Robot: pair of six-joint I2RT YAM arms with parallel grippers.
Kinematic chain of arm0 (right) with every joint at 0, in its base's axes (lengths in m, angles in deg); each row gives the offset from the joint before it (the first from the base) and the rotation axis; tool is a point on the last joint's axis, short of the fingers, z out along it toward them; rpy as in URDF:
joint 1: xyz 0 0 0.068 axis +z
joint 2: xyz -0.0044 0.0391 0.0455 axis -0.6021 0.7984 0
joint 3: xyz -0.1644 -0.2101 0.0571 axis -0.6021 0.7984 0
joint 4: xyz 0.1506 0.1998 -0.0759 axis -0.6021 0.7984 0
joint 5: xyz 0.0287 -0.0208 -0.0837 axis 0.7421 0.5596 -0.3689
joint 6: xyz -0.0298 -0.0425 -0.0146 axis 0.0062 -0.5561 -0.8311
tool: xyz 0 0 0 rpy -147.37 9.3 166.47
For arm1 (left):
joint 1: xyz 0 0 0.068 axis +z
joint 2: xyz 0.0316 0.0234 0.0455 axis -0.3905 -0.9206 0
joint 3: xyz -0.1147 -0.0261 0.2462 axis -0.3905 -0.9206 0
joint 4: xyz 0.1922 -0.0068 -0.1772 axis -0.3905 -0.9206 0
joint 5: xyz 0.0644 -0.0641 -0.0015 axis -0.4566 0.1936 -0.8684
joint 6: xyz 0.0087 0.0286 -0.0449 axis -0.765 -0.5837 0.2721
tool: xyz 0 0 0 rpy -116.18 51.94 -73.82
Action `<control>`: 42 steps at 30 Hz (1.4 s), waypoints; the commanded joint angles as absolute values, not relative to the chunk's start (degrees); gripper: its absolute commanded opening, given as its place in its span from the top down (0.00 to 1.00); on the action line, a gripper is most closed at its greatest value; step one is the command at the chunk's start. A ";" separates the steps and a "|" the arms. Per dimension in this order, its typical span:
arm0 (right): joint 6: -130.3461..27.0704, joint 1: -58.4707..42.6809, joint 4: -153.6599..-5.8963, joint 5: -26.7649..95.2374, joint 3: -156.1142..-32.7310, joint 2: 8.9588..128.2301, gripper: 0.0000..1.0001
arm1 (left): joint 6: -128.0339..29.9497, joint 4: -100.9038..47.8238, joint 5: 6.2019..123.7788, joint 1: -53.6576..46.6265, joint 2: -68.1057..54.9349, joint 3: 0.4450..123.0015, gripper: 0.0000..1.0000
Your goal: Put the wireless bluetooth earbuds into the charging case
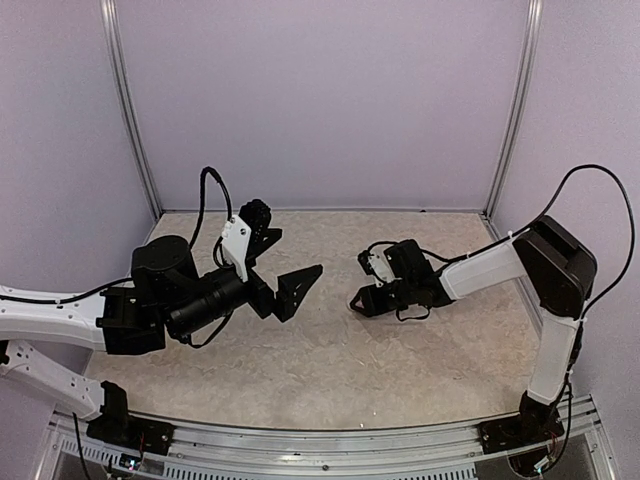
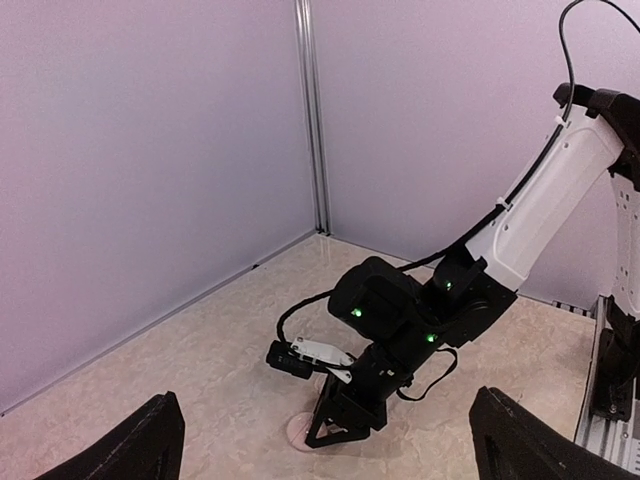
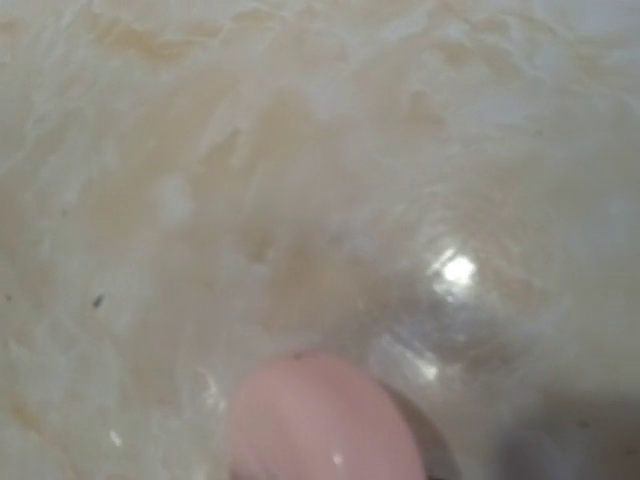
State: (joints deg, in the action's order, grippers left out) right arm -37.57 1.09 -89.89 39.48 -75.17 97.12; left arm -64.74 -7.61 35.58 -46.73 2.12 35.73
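Note:
I see neither earbuds nor the charging case in any view. My left gripper (image 1: 297, 253) is open and empty, held above the table's left middle; its black fingers (image 2: 135, 450) frame the left wrist view. My right gripper (image 1: 360, 300) points down with its tips at the table, over a flat round pinkish puck (image 2: 296, 428). Its jaws are partly open; I cannot tell whether they are moving. The right wrist view is very close and blurred: mottled table and a pinkish rounded shape (image 3: 320, 425) at the bottom edge.
The beige mottled table (image 1: 400, 370) is walled by lilac panels with metal posts (image 1: 130, 110) at the back corners. A rail (image 1: 330, 450) runs along the near edge. The right arm's white link (image 2: 550, 190) slants down from the right.

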 commanded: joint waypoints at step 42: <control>-43.82 -2.31 -87.16 33.47 -45.51 38.70 0.00 | -25.68 -29.19 33.58 -23.54 5.90 24.35 0.01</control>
